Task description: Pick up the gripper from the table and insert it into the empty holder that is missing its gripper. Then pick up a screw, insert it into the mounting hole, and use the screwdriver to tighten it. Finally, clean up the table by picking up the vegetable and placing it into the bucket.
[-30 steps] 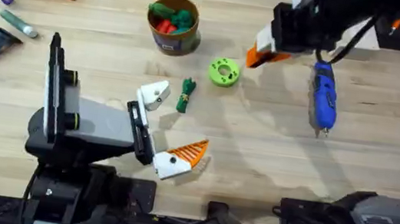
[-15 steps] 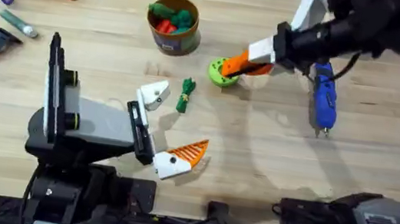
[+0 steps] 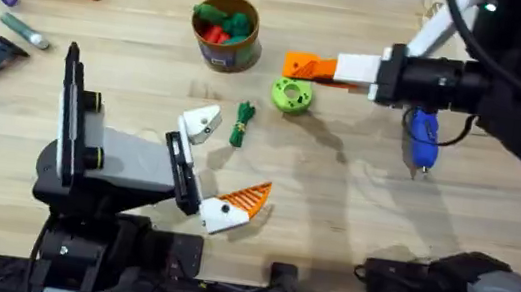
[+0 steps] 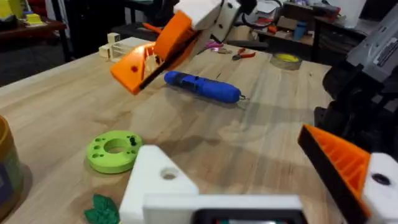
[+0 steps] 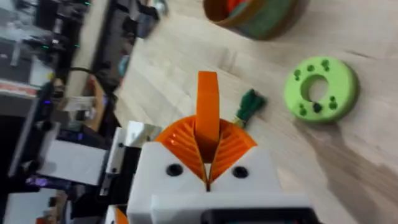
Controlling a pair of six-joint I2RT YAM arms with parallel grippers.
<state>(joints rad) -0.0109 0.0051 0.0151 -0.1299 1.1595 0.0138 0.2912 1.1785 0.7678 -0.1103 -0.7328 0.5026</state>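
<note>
The gripper, an orange wedge, is pinched between the ribbed orange pads of the right gripper, whose fingers are closed tightly on it so that it juts straight out beyond their tips. In the overhead view these fingertips hang above the table just beside the lime-green disc, with the bucket a little farther off past the tips and the blue screwdriver lying back under the right arm's wrist. The vegetable lies on the wood between the disc and the left gripper. The left gripper's fingers stand wide apart: one is the bare white holder, close beside the vegetable, and the other carries its own orange wedge. Nothing sits between them.
</note>
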